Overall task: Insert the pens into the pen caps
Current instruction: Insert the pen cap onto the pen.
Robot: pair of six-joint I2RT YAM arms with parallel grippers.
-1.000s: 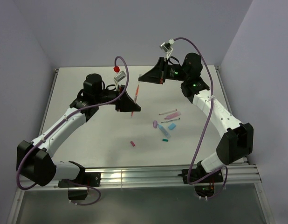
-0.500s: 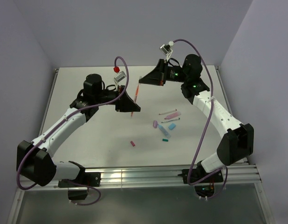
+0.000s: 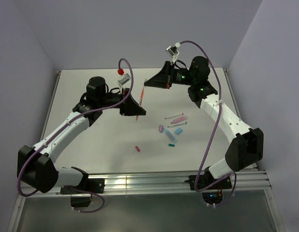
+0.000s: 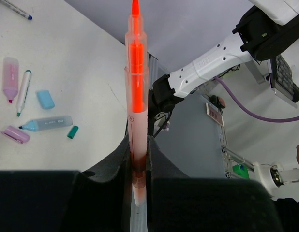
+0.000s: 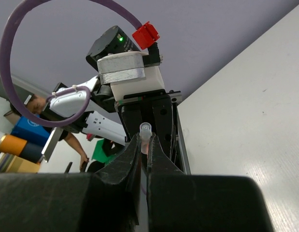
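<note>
Right hand shifted, cap near pen tip

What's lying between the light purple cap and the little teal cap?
A greyish pen with a light blue tip lies between the lilac cap and teal cap, clearest in the left wrist view.

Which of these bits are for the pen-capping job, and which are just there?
Job: orange pen in left gripper; pale cap in right gripper; pink pen, lilac cap, light blue cap, teal cap on table.
Just there: purple cable, red plug.
</note>
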